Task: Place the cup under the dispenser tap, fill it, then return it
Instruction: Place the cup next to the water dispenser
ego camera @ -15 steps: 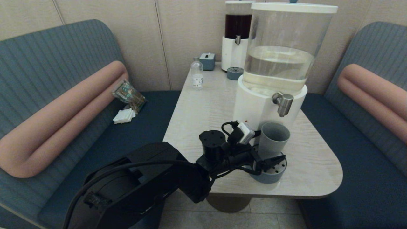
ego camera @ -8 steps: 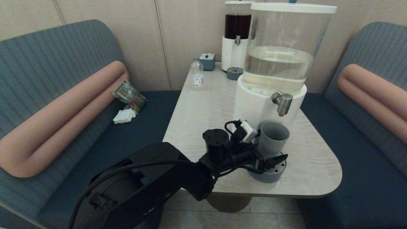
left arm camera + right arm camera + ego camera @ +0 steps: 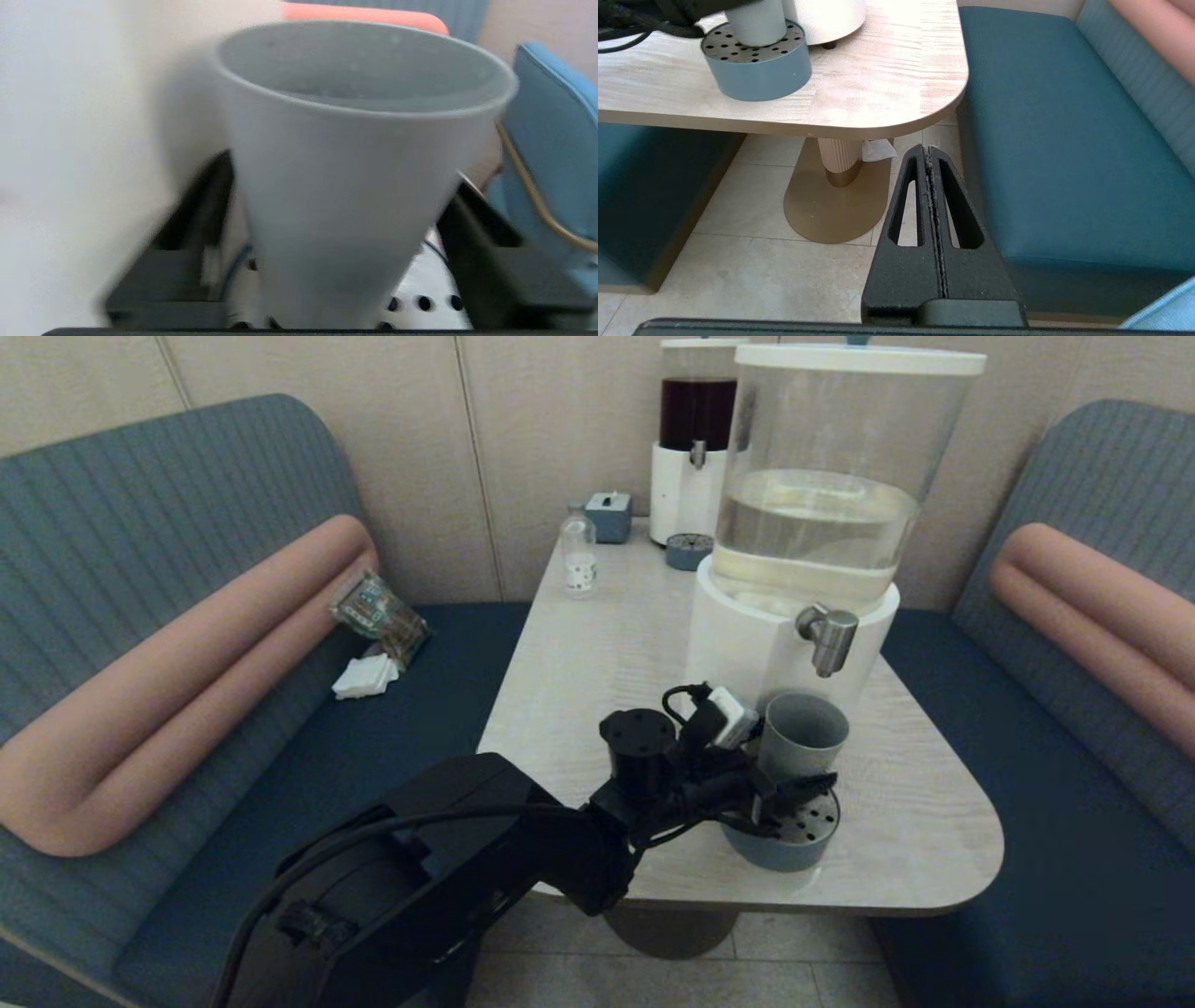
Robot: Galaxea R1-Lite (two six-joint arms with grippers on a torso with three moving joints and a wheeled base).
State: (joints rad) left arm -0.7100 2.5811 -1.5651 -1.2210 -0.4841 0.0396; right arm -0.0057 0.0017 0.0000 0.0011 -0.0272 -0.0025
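The grey-blue cup stands upright on the round perforated drip tray, just below and slightly in front of the brushed-steel dispenser tap of the white-based dispenser. My left gripper reaches in from the left with its fingers on either side of the cup's lower half. In the left wrist view the cup fills the space between the two black fingers, which meet its wall near their tips. My right gripper is shut on nothing, parked low beside the table's near right corner.
Further back on the table stand a dark-red-liquid dispenser, a second small drip tray, a clear bottle and a small grey box. Blue benches flank the table; a snack packet and napkins lie on the left bench.
My left wrist has crept forward, and the near finger has come in against the cup's lower wall. The cup has stayed on the drip tray.
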